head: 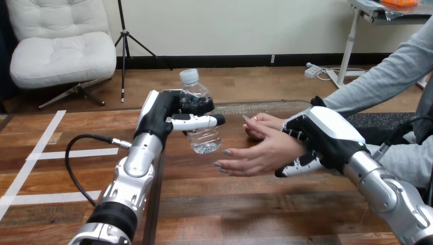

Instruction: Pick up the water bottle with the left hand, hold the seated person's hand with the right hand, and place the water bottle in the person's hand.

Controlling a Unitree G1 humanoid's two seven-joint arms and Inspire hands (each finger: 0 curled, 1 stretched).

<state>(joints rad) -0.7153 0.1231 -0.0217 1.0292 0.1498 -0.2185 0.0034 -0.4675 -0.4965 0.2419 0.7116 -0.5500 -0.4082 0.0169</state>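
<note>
A clear water bottle point(200, 115) with a white cap is held upright above the table, just left of centre. My left hand point(171, 115) is shut on it, thumb across its front and fingers round its back. To the right, the person's hand point(265, 150) lies nails showing, with fingers pointing left, about a hand's width from the bottle. A second hand of the person point(263, 124) rests just behind it. My right hand point(316, 138) wraps the person's wrist from the right, fingers curled over the top and thumb beneath.
The wooden table point(230, 204) spreads under both arms, with bare surface in front. A black cable point(84, 158) loops left of my left forearm. The person's grey sleeve point(378, 84) comes in from the upper right.
</note>
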